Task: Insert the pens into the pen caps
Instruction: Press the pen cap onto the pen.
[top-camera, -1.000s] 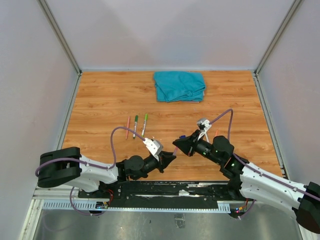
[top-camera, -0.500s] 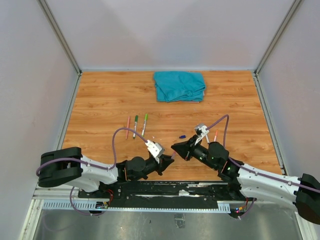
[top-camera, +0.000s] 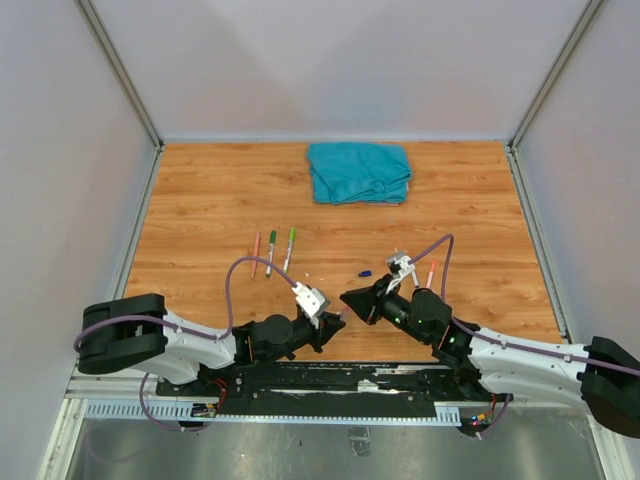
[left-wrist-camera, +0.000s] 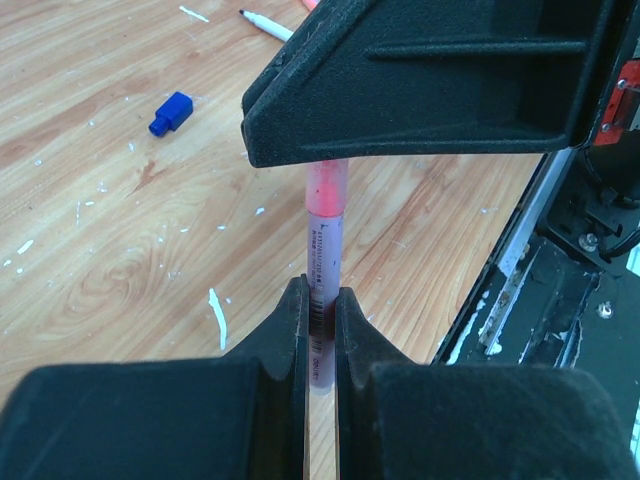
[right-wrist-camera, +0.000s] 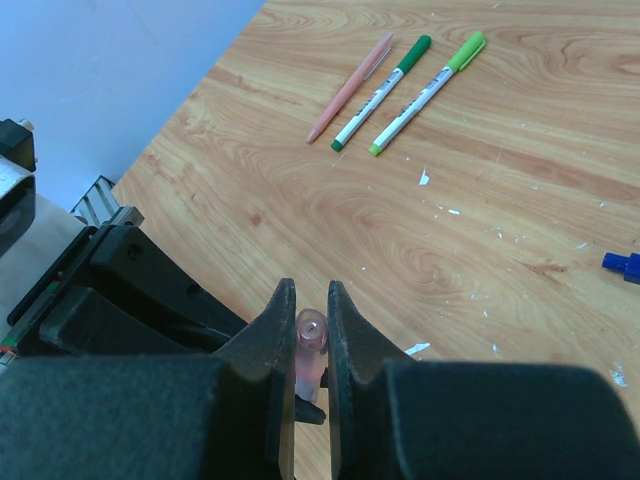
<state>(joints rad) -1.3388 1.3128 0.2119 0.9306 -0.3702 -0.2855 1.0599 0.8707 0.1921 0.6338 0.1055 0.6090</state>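
At the near edge of the tabletop (top-camera: 200, 200), midway, we've got the left tool (left-wrist-camera: 320, 305) pinched narrow on the pen (left-wrist-camera: 323, 250), right tool (right-wrist-camera: 303, 295) pinched on the pink cap (right-wrist-camera: 311, 340). Pen axis runs straight from left tool into the right one, looks coaxial with the cap. Push should go along that axis. Seated or not, we can't tell.

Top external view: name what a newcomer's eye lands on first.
The left end effector and right end effector meet tip to tip at the near edge of the table, both shut on one red pen. Left of centre lie three pens, and a teal cloth sits at the far edge.
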